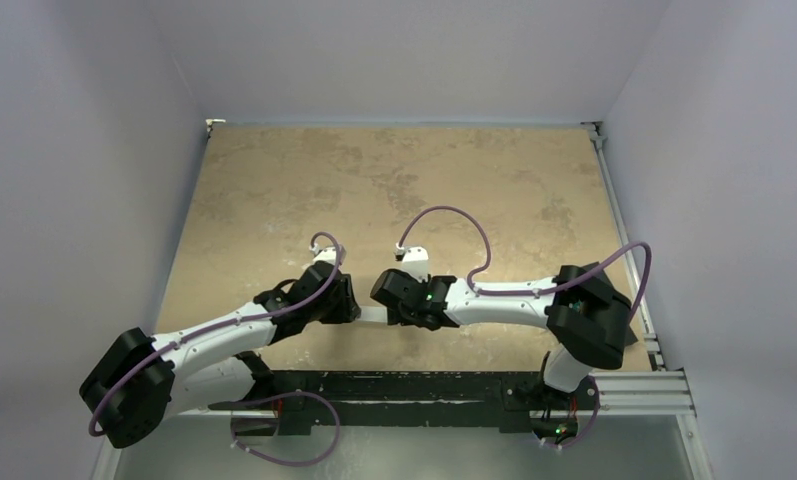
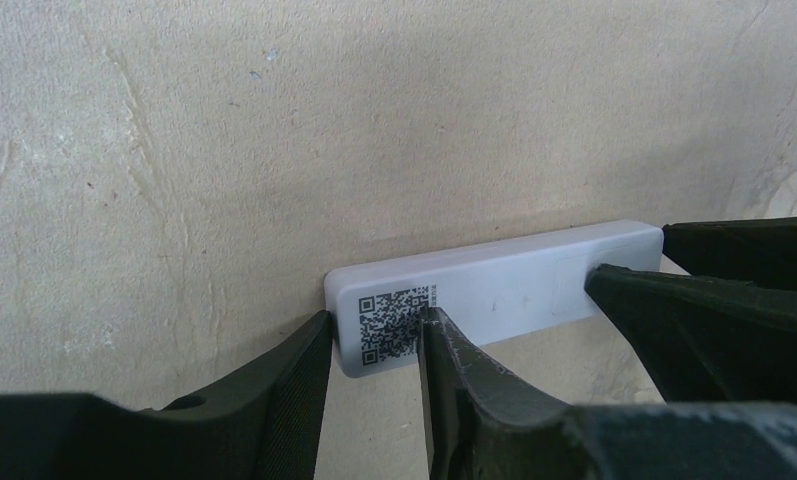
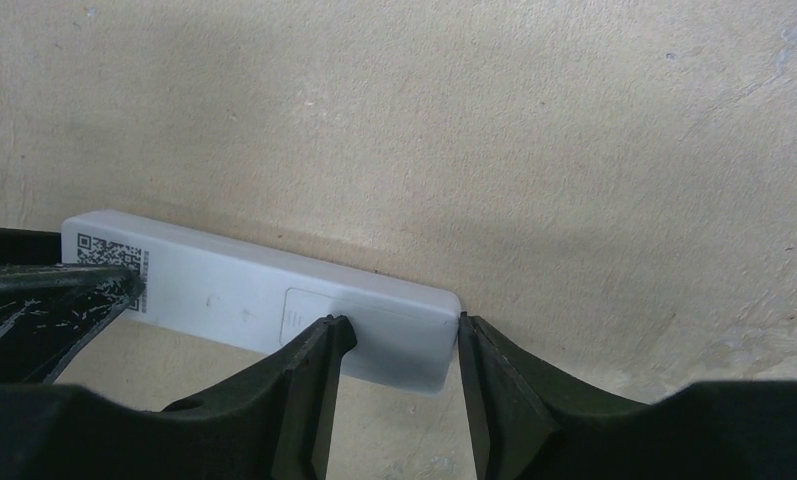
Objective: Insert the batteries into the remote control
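The slim white rectangular plastic remote control (image 2: 514,285), its plain back towards both wrist cameras, spans the gap between the two grippers. The left gripper (image 2: 376,332) clamps its end bearing the black QR label (image 2: 394,322). The right gripper (image 3: 404,335) clamps the opposite end, above the mottled tan table (image 1: 394,180).

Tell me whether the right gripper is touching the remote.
Touching. In the right wrist view the right gripper straddles one end of the remote: one jaw lies on its back face, the other against its end, no gap visible.
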